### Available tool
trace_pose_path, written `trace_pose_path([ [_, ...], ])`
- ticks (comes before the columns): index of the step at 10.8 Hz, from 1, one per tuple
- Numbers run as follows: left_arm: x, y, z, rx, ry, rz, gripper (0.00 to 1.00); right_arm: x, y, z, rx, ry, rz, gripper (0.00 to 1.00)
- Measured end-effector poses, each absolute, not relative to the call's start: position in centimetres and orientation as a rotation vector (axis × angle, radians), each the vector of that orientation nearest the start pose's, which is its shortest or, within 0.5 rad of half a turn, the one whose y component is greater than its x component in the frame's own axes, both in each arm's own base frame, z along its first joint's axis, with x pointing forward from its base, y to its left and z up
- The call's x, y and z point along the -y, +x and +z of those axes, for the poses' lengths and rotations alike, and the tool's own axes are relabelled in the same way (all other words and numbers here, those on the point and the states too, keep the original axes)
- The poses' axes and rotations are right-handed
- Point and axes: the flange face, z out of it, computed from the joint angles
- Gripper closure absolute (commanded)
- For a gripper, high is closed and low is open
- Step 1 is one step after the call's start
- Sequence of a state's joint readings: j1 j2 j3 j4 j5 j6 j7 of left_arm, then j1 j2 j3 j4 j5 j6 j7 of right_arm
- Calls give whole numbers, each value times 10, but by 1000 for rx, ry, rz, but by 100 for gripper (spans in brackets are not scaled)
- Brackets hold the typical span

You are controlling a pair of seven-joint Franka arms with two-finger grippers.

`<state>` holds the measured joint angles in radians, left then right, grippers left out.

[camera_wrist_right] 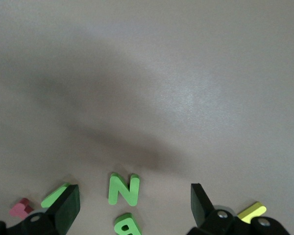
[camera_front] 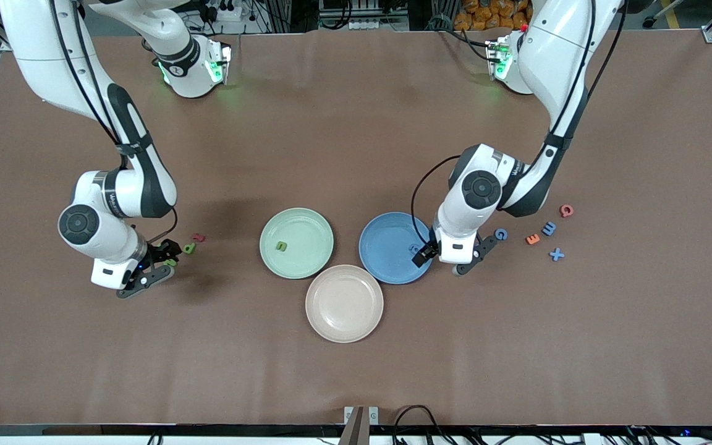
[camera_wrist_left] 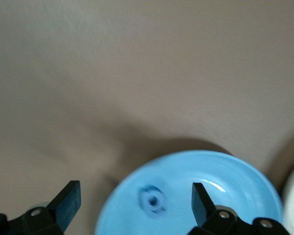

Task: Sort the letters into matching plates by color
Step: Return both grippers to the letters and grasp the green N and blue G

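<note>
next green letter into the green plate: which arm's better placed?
Right. The right gripper hangs open directly over the green letters at its end of the table, empty. The left gripper is open over the blue plate, where a blue letter lies, away from the greens. The green plate sits between them.

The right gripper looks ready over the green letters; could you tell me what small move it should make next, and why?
Probably lower the right gripper straight down onto the green N. Its jaws are open with the N on the table between them, and the green plate holds just one green letter. The left gripper, open over the blue plate, can wait.
</note>
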<state>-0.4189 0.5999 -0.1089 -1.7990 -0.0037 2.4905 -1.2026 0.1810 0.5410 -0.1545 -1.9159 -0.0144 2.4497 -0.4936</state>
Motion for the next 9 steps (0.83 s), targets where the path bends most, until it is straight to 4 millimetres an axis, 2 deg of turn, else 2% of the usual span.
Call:
trace_pose_path([
  [2,297,588,227,852,-3086,6,0,-23,621,201,934,-3100,32,0],
  [4,259,599,246,578,-3118,41,0,-20,616,190,958,-3094,36,0],
  [6,236,596,250,330,-3124,52,0,-19,616,188,960,-3083,31,0],
  [9,210,581,237,-70,-3073,86,0,-14,614,184,952,-3080,-4,0],
])
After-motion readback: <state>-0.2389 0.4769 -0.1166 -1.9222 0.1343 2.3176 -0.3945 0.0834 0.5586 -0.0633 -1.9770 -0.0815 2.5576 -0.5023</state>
